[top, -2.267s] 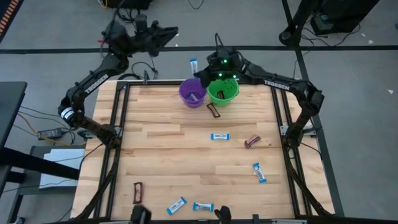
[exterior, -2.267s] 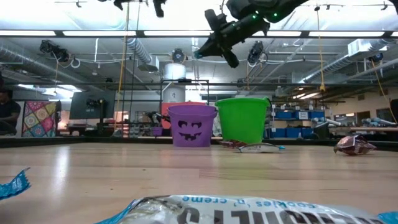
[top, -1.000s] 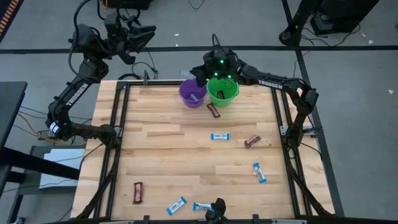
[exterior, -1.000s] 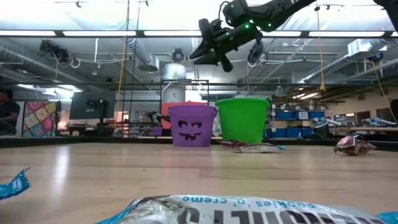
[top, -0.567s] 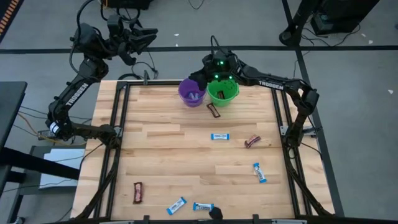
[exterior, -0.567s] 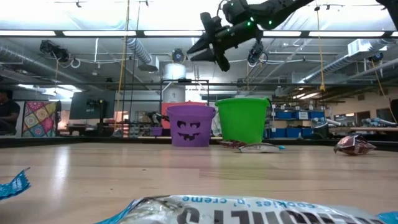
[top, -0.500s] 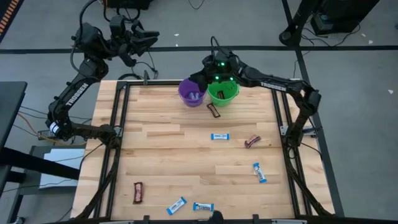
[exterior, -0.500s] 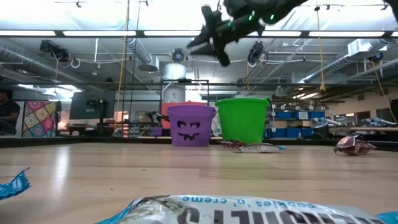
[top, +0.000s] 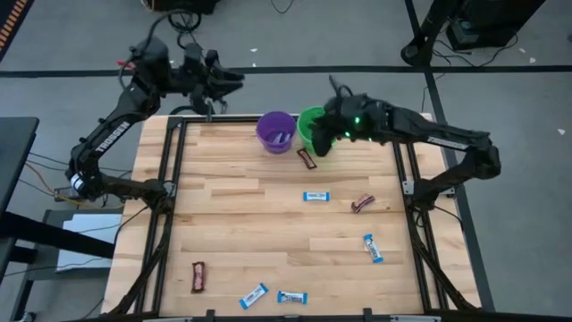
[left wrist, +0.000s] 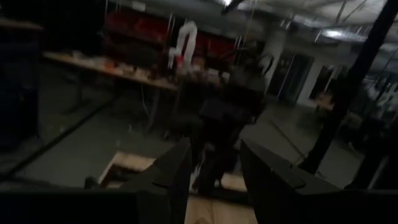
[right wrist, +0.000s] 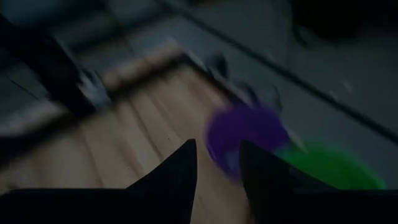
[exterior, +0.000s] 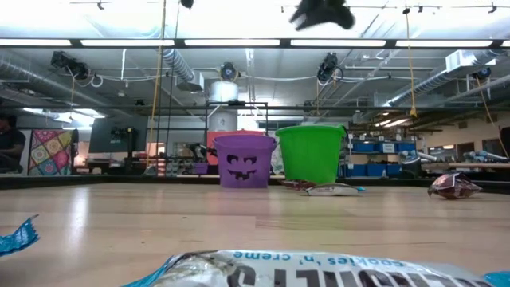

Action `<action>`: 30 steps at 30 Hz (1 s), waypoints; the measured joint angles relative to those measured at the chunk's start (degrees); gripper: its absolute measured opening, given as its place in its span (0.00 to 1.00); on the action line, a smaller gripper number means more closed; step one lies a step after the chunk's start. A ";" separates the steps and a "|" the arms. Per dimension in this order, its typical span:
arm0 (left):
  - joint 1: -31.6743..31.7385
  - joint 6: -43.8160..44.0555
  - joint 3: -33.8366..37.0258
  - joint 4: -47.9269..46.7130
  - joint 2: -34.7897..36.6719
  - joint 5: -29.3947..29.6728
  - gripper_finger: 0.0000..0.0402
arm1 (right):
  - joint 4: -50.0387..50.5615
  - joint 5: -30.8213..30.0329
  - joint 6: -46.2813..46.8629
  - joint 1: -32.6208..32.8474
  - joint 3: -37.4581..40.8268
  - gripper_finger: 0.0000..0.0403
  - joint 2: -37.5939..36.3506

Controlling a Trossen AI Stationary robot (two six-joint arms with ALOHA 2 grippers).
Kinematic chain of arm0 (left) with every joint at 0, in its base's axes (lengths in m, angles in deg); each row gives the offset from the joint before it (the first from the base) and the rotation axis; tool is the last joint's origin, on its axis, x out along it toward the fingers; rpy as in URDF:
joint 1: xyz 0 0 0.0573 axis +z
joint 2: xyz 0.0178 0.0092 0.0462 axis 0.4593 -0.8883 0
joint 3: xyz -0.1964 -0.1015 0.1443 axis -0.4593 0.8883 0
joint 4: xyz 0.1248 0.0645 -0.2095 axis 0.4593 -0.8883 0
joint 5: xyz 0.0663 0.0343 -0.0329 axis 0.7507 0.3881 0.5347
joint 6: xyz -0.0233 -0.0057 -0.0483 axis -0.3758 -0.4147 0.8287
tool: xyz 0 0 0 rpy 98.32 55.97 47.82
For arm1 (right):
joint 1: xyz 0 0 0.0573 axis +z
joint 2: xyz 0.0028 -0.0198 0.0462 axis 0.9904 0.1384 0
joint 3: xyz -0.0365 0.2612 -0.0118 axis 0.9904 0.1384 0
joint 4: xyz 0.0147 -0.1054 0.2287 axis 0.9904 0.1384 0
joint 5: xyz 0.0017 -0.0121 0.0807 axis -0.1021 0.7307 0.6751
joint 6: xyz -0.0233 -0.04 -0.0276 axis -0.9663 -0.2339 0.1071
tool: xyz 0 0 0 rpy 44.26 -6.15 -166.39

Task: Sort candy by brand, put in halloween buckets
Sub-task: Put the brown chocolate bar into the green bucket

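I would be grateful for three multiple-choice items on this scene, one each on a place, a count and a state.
1. The right gripper hangs over: A the table's left edge; B the table's middle; C the green bucket.
2. Blue-and-white bars lying on the table: A two; B four; C six.
3. The right gripper's fingers are: A apart and empty; B shut on a bar; C pressed together.
Answers: C, the high view shows it covering the green rim; B, four lie on the wood; A, the right wrist view shows a bare gap.
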 joint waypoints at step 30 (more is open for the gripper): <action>-19.02 10.82 0.00 7.45 -3.32 20.21 0.35 | -39.06 -10.84 43.97 17.12 49.13 0.32 2.08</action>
